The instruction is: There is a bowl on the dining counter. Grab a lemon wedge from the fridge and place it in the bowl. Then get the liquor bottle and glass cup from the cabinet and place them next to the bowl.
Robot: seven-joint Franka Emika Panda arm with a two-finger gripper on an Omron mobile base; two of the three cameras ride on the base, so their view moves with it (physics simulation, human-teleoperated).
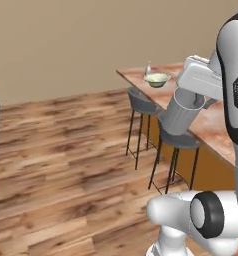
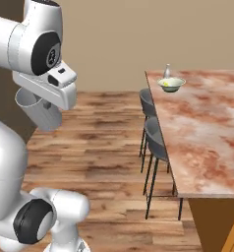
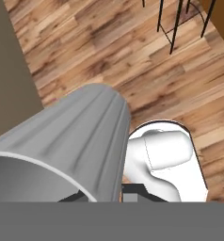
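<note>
The fingers point(image 1: 187, 104) were shut tight on the rim of the glass cup point(image 1: 180, 116), which hung tilted in the air over the wood floor point(image 1: 66, 150). Far ahead of the fingers, the bowl point(image 2: 171, 84) sat on the counter point(image 2: 207, 133) with the lemon wedge point(image 2: 166, 83) inside. The liquor bottle point(image 2: 167, 71) stood just behind the bowl. Two stools point(image 2: 156, 140) stood beside the counter.

The glass cup point(image 1: 181, 116) is ribbed translucent grey, the bowl point(image 2: 171, 84) pale greenish-white holding a yellow lemon wedge point(image 2: 166, 83), the desk point(image 2: 202, 128) marbled reddish-brown and cream, the floor point(image 1: 66, 160) streaked brown wood.
</note>
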